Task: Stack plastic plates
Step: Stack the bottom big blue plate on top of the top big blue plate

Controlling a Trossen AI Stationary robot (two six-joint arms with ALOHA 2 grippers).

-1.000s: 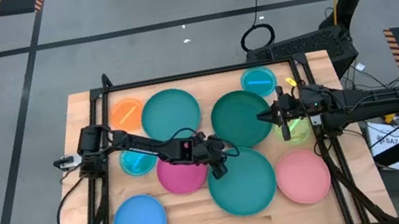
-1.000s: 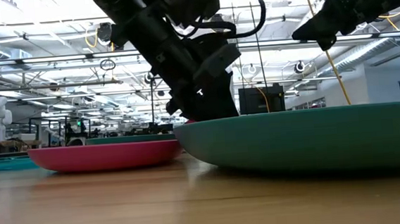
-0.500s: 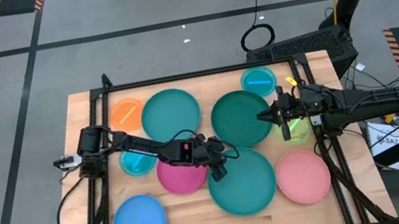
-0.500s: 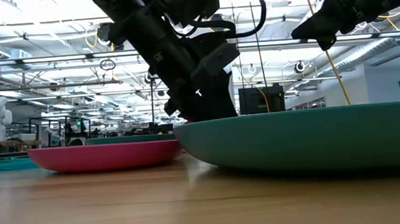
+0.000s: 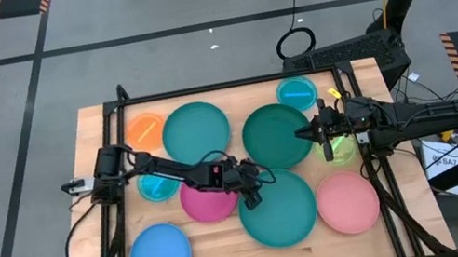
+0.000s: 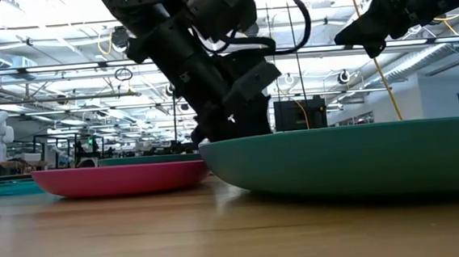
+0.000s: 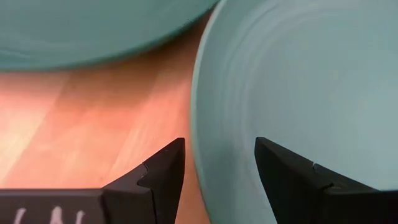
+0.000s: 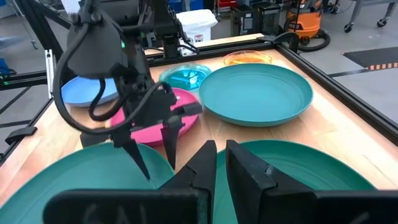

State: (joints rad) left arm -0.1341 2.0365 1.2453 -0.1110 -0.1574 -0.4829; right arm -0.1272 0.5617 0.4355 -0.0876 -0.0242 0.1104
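Plastic plates lie spread over the wooden table. My left gripper is open and low at the left rim of the large teal plate, beside the magenta plate. In the left wrist view its fingers stand on either side of that rim. My right gripper is shut and hovers high over the right rim of the dark green plate; the low view shows it raised. A second teal plate rests flat at the far side. My left gripper comes from above at the teal plate's left rim, one finger over the plate's inside and one over the bare table. Whether a finger touches the rim I cannot tell. The plate lies flat on the table.
A blue plate sits near left and a pink plate near right. An orange plate is far left, with cyan plates left and far right. A lime plate lies under the right arm. A black frame rims the table.
My left arm has come down slightly, while its gripper stays low at the teal plate's left rim. The plates lie where they were.
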